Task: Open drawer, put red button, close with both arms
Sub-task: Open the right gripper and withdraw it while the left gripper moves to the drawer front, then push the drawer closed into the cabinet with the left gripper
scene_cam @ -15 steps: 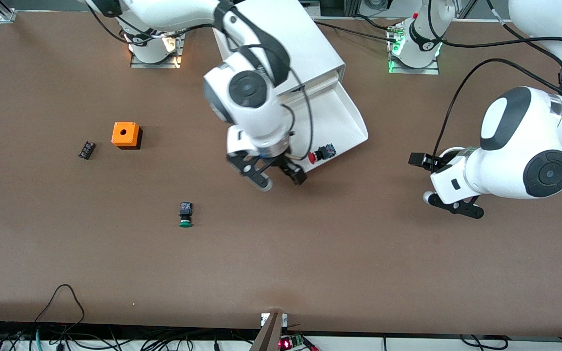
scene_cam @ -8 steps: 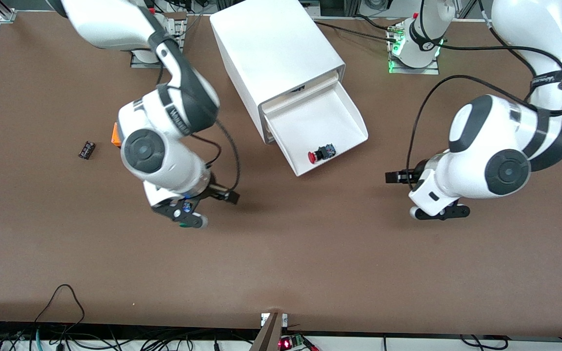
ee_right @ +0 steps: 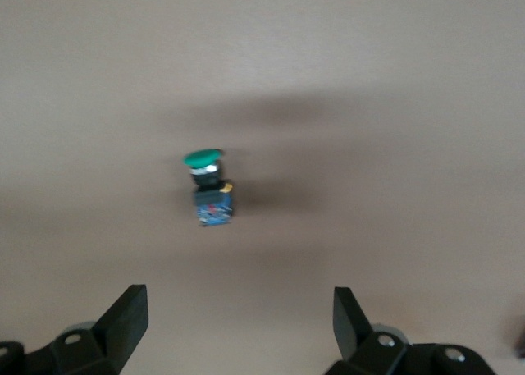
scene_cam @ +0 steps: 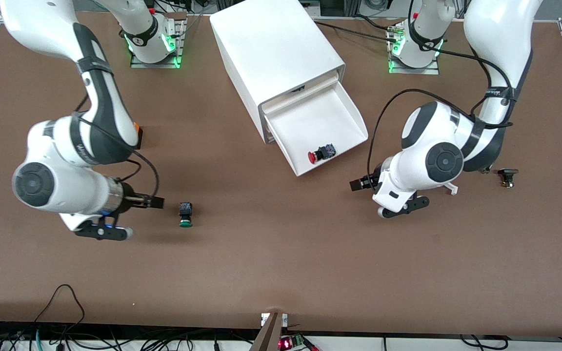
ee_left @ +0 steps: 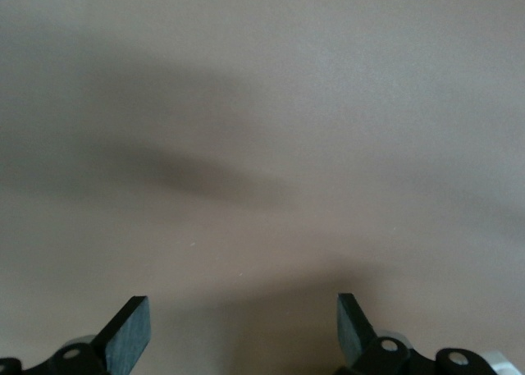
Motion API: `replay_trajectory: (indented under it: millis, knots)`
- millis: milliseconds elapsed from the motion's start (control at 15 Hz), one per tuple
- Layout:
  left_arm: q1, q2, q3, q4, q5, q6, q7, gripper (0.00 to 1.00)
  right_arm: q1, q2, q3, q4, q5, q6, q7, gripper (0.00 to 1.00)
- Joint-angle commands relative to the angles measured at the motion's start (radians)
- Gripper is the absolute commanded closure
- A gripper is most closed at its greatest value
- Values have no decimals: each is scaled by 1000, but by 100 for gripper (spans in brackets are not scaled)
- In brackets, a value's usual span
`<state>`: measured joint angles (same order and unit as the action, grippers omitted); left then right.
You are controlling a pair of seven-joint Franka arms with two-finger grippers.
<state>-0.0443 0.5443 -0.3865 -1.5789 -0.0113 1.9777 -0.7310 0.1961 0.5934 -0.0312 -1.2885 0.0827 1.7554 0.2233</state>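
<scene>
The drawer (scene_cam: 344, 105) stands pulled out of the white cabinet (scene_cam: 271, 44). The red button (scene_cam: 321, 153) lies in it near the front wall, on its side. My right gripper (scene_cam: 140, 218) is open and empty, high over the bare table beside the green-capped button (scene_cam: 185, 215). That button also shows ahead of the open fingers in the right wrist view (ee_right: 209, 190). My left gripper (scene_cam: 368, 199) is open and empty over the bare table off the drawer's front corner, toward the left arm's end. The left wrist view shows only table between the open fingers (ee_left: 131, 330).
An orange box (scene_cam: 138, 132) is mostly hidden under the right arm's forearm. A small black part (scene_cam: 508, 175) lies on the table toward the left arm's end. Cables run along the table edge nearest the camera.
My right gripper has swung away from the drawer front, past the green-capped button, toward the right arm's end. My left gripper has moved toward the drawer. The red button has stayed in the drawer.
</scene>
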Motion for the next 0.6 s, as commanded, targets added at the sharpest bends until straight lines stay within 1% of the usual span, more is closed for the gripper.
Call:
replay_trajectory:
  millis: [0, 200, 333, 400, 533]
  knots:
    - [-31, -69, 0, -153, 5, 137, -105, 0, 9, -170, -56, -185, 5, 9, -118, 0]
    - [-87, -93, 0, -237, 5, 203, -162, 0, 11, -275, -105, -262, 5, -4, -189, 0]
    - [-100, -101, 0, -262, 5, 216, -183, 0, 11, -364, -107, -331, 3, 7, -190, 0]
    - [-103, -106, -3, -266, 5, 216, -206, 0, 11, -395, -110, -344, 2, 0, -188, 0]
    - [-103, -107, -43, -282, 5, 216, -257, 0, 11, -454, -118, -371, -1, -11, -183, 0]
